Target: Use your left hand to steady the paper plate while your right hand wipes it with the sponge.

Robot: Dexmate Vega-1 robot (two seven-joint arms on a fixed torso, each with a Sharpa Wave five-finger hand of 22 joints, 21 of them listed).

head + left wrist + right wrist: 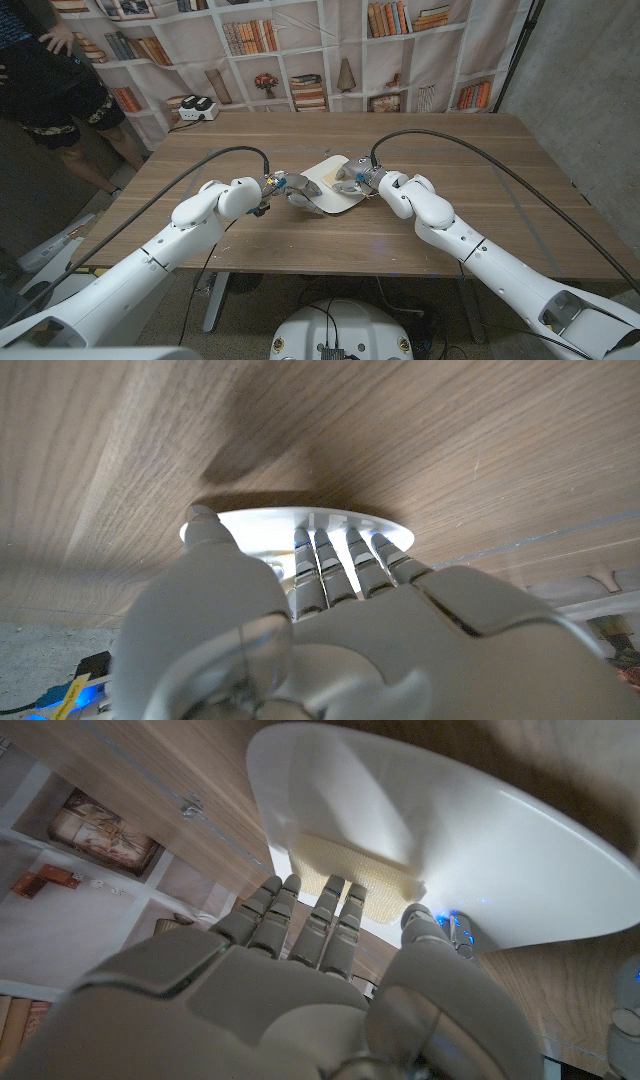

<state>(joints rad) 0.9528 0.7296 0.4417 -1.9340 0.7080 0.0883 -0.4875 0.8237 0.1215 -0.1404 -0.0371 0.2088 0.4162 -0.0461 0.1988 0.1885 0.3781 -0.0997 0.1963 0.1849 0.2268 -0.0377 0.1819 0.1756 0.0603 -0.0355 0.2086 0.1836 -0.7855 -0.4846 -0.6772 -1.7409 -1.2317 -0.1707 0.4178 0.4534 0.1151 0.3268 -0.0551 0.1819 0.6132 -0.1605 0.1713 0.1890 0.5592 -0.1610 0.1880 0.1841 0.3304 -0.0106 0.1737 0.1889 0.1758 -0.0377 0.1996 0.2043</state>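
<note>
While my left hand [297, 192] is gripping the square white paper plate's [322, 172] rim | my right hand [360, 180] is pressing the pale yellow sponge [350, 878] onto it | I'm judging wiping underway, not finished.

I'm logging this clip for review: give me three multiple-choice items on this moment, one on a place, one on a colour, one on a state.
1. Where does the paper plate lie?
A. between the two hands, mid-table
B. at the table's far right corner
C. on the floor

2. What colour is the sponge?
A. dark blue
B. pale yellow
C. red

3. What is the right hand doing?
A. hanging apart from the plate
B. pressing the sponge on the plate
C. gripping a cable

Key: 1 A, the head view shows the plate between the left hand and the right; 2 B, the right wrist view shows it; 3 B, its fingers sit on the sponge.
</note>
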